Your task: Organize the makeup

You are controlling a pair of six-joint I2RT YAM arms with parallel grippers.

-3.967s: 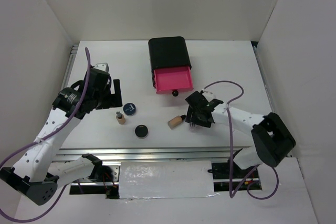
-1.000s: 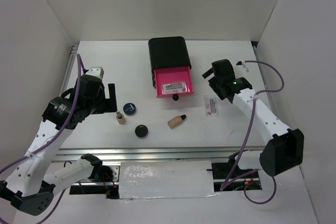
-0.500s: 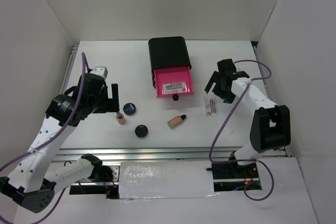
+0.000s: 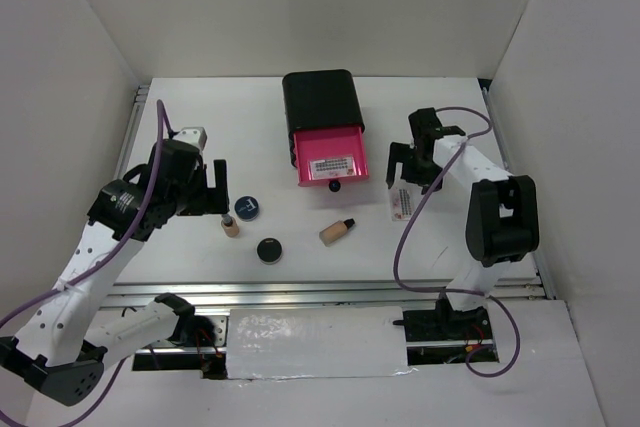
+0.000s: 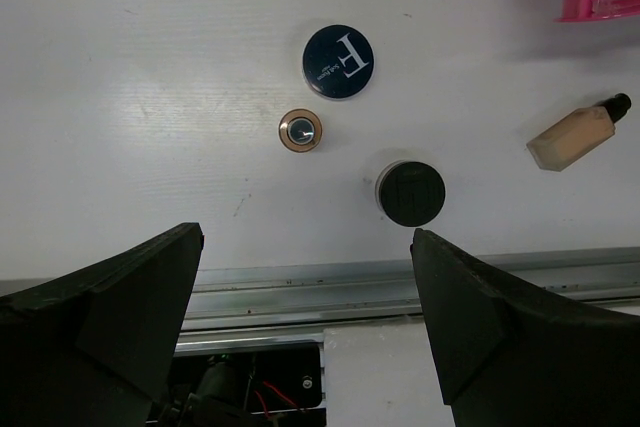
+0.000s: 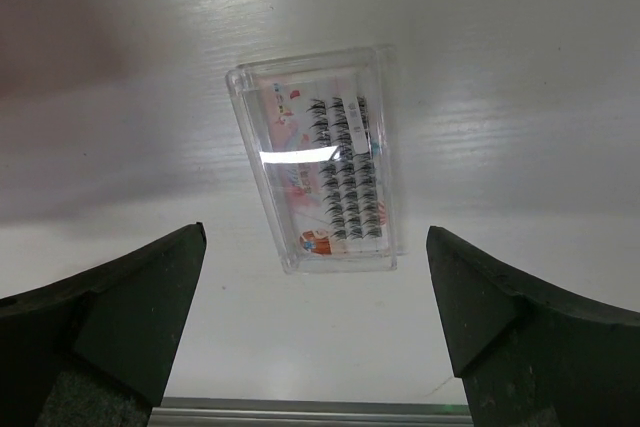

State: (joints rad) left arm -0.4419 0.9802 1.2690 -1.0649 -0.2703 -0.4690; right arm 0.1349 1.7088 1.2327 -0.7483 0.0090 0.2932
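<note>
Two packets | first packet (image 4: 333, 163) now lies in the pink drawer (image 4: 325, 141) | second packet (image 6: 325, 172) on tabletop (image 4: 450, 237) just right of it | right claw (image 4: 411, 169) has come over it, spread wide | likely next grab

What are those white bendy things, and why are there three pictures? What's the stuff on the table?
They are two robot arms bolted to a table. The left gripper and right gripper, two fingers each, are open and hold nothing. The big picture looks down from above; the other two come from wrist cameras, so the dark wedges are those fingers. On the table: a black box with its pink drawer open, a blue compact, a black compact, a standing bottle, a lying bottle and a clear case. Another case lies in the drawer. The right gripper hangs over the clear case.
</note>
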